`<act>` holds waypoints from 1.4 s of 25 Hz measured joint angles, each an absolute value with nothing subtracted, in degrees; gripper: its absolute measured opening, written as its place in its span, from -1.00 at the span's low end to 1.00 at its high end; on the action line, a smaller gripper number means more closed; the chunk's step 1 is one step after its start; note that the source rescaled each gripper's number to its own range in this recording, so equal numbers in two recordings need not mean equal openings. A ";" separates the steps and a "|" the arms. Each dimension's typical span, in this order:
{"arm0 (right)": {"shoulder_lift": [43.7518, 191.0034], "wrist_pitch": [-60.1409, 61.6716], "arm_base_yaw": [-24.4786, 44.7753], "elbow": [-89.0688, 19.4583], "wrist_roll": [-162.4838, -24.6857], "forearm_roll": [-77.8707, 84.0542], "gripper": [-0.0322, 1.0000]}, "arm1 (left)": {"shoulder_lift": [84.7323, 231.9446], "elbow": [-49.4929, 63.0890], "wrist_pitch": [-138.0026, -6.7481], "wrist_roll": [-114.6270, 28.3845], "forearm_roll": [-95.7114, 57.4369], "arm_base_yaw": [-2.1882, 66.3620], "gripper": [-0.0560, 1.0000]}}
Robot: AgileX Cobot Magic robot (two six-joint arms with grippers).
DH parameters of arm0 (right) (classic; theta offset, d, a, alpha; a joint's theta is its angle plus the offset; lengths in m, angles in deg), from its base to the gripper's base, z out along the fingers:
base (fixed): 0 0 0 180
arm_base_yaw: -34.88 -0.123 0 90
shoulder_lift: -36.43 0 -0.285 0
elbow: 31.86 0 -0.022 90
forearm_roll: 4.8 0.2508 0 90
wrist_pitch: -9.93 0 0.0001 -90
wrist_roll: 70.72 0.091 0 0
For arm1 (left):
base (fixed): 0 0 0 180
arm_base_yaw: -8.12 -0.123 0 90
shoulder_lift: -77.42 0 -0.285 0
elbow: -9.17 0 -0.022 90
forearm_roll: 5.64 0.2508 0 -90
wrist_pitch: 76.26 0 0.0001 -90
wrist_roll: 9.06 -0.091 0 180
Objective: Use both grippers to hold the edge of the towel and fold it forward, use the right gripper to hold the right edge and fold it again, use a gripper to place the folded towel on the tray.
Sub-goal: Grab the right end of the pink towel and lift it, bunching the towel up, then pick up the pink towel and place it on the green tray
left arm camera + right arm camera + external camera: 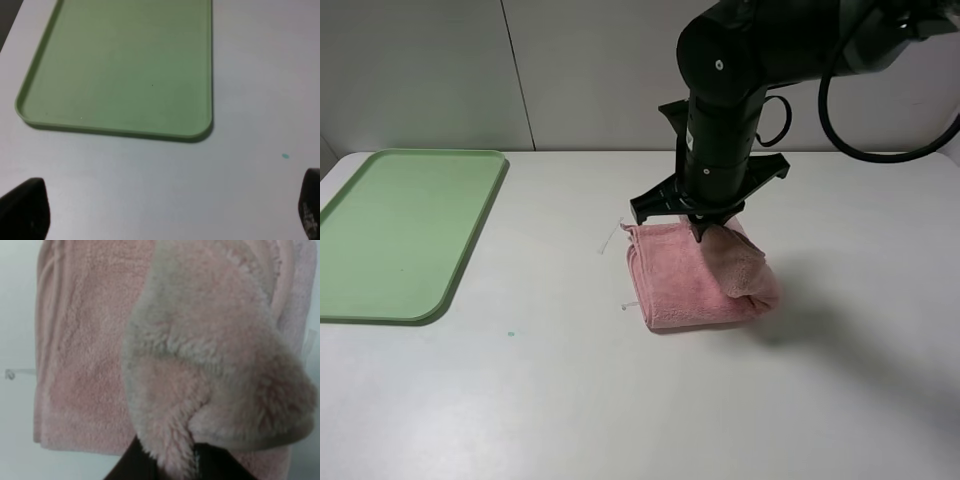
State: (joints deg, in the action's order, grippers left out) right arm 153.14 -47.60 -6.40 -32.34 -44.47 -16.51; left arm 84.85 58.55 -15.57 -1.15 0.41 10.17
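Right claw (705, 228) pinching a raised flap of the towel (680, 285) lying on the desk (820, 400) just under it, likely mid second fold; next lay flap flat, release; tray (410, 230) well off left, left claw (167, 210) spread.

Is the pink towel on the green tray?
No, the towel lies on the table, apart from the tray.
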 joint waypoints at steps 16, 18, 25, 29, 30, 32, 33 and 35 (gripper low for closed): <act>153.32 -38.18 -6.40 -32.34 -44.07 -5.26 0.99 | 84.85 58.55 -15.57 -1.15 0.41 10.17 1.00; 153.32 -38.37 -6.40 -32.34 -45.01 -5.38 1.00 | 84.85 58.55 -15.57 -1.15 0.41 10.17 1.00; 152.80 -47.30 -6.40 -32.34 -52.14 -6.26 1.00 | 84.85 58.55 -15.57 -1.15 0.41 10.17 1.00; 149.37 -55.74 -6.40 -32.34 -57.86 -8.37 1.00 | 84.85 58.55 -15.57 -1.15 0.41 10.17 1.00; 148.35 -57.45 -6.40 -32.34 -58.68 -8.92 1.00 | 84.85 58.55 -15.57 -1.15 0.41 10.17 1.00; 145.76 -59.15 -6.40 -32.03 -60.40 -10.00 1.00 | 84.85 58.55 -15.57 -1.15 0.41 10.17 1.00; 144.59 -59.33 -6.40 -31.49 -61.32 -10.25 1.00 | 84.85 58.55 -15.57 -1.15 0.41 10.17 1.00; 141.64 -59.60 -6.40 -30.02 -62.57 -10.25 1.00 | 84.85 58.55 -15.57 -1.15 0.41 10.17 1.00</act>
State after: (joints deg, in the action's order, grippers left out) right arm 141.64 -59.60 -6.40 -30.02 -62.57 -10.25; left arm 84.85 58.55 -15.57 -1.15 0.41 10.17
